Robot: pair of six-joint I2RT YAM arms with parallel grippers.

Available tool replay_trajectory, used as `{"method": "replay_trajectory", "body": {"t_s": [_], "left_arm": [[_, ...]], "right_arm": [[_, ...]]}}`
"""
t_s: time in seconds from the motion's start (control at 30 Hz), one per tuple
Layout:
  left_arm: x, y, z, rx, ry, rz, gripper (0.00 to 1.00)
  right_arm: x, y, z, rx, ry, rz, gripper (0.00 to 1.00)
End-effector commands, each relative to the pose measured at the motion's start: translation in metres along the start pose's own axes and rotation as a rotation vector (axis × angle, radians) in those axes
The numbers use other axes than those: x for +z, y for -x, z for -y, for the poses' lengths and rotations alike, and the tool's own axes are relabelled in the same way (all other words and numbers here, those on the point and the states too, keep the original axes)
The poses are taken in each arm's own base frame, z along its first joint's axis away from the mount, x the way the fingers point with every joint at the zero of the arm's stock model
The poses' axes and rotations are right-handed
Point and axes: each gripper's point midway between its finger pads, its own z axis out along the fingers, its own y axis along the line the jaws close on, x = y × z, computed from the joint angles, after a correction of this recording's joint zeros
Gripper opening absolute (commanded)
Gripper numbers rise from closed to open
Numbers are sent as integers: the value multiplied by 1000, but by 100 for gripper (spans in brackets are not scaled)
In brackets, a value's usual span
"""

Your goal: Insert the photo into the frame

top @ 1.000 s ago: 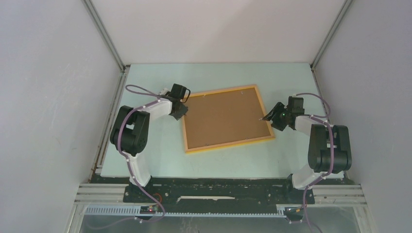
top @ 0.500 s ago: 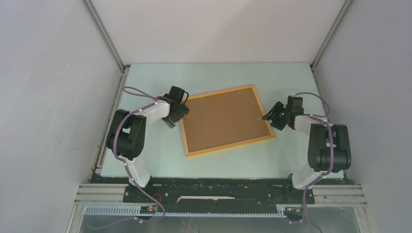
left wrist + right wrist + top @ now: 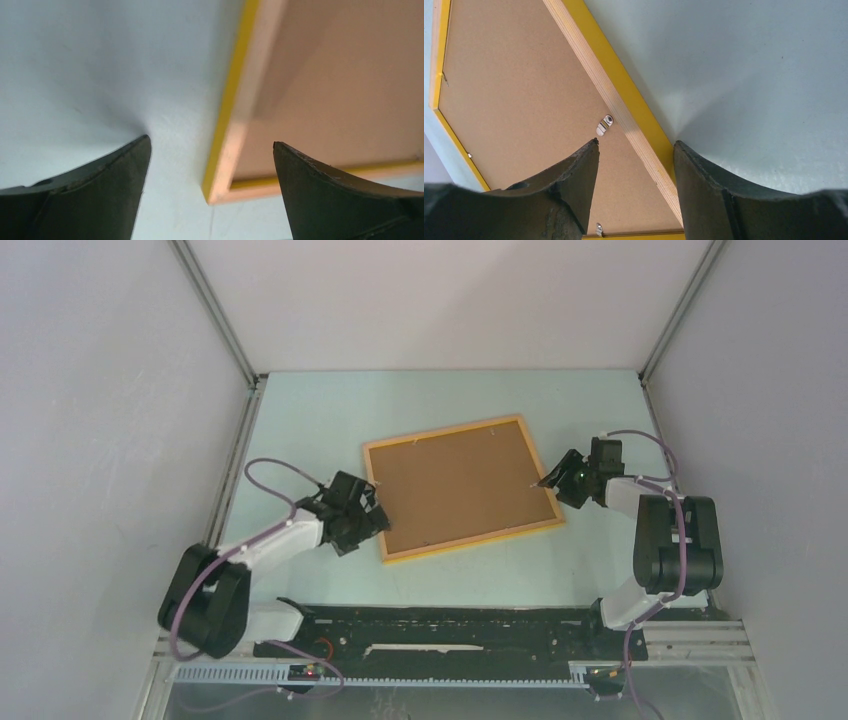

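In the left wrist view the frame (image 3: pixel 240 100) showed only as one blurred corner just ahead of the left gripper (image 3: pixel 210 141). Its rails ran out of the picture beyond the fingers and off to their right, and the fingers' roots were cut off nearest the wrist. From the right wrist, a rail passed between the fingers of the right gripper (image 3: pixel 636 142), but whether they pinched it or merely straddled it could not be told. The brown backing sheet (image 3: pixel 524 100) hid whatever lay under it. A metal tab (image 3: pixel 599 229) close against the left finger was half cut off.
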Motion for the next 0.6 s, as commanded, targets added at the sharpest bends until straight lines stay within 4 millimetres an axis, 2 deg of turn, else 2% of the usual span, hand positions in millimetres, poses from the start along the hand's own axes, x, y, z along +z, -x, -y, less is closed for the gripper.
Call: {"method": "replay_trajectory", "body": {"t_s": [0.0,0.07,0.1,0.17,0.37,0.47,0.5,0.57], "left_arm": [[-14,-43,18,4,-151,-64,99],[-11,-48,21,23,-159,-59,93],[-9,-47,23,31,-160,-59,86],[-2,-37,25,60,-125,-29,81],[2,15,63,150,-92,48,80],[6,29,71,160,-91,40,79],[7,31,69,161,-85,40,79],[11,30,65,162,-79,31,80]], "right_arm": [[4,-16,1,-12,-16,-62,65],[3,-16,1,-15,-19,-60,64],[3,-17,1,-17,-20,-62,64],[2,-20,0,-18,-25,-70,64],[-9,-28,-7,-30,-4,-82,63],[-17,-31,-9,-31,7,-88,63],[-19,-46,-20,-57,33,-121,63],[-25,-70,-28,-75,67,-176,63]]}}
